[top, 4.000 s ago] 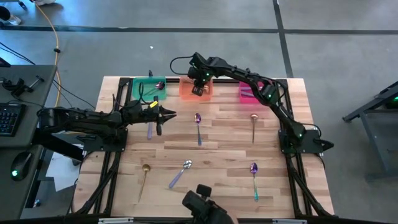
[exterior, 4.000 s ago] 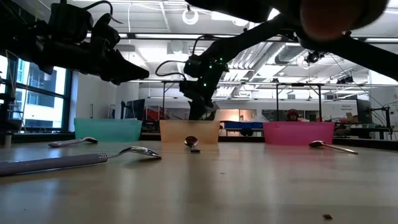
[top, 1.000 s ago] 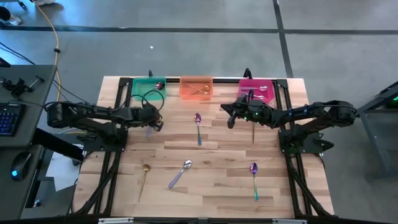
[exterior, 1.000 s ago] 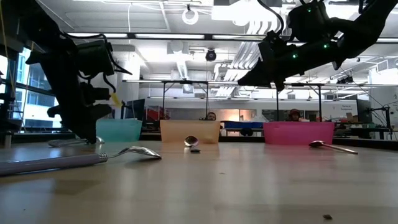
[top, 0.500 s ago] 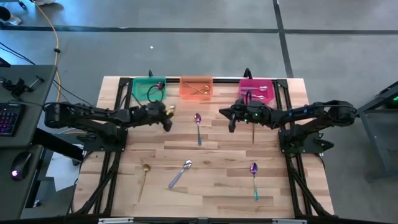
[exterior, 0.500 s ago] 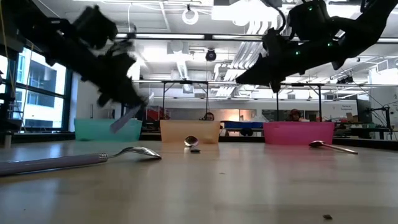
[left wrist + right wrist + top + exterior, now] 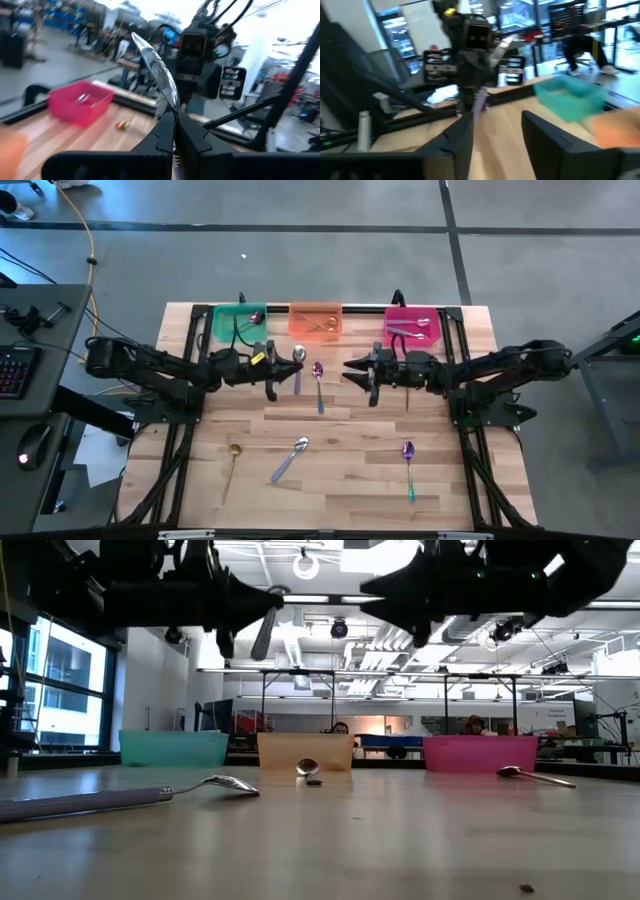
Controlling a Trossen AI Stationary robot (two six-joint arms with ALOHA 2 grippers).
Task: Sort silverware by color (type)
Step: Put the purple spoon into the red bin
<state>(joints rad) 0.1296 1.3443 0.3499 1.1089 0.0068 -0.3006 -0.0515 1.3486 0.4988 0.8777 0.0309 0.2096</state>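
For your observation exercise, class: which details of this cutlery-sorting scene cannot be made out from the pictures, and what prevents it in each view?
- Contents of the green bin: high view, too small; low view, its wall hides them.
- Handle of the silver spoon in the left pincer: left wrist view, hidden between its fingers.
- Handle colour of that spoon: right wrist view, motion blur.
- Gold spoon near the front edge: absent from the low view.

My table point(image 7: 350, 430) is pale wood planks, filling the middle of the high view. Along its top edge stand three bins: green point(image 7: 232, 325) at upper left, orange point(image 7: 316, 321) in the middle, pink point(image 7: 414, 329) at upper right. Flat on the wood lie a purple spoon point(image 7: 319, 383) at centre, a gold spoon point(image 7: 408, 383) to its right, a gold one point(image 7: 232, 465) at lower left, a silver spoon point(image 7: 292, 456) just right of that, and a purple-teal spoon point(image 7: 409, 466) at lower right.
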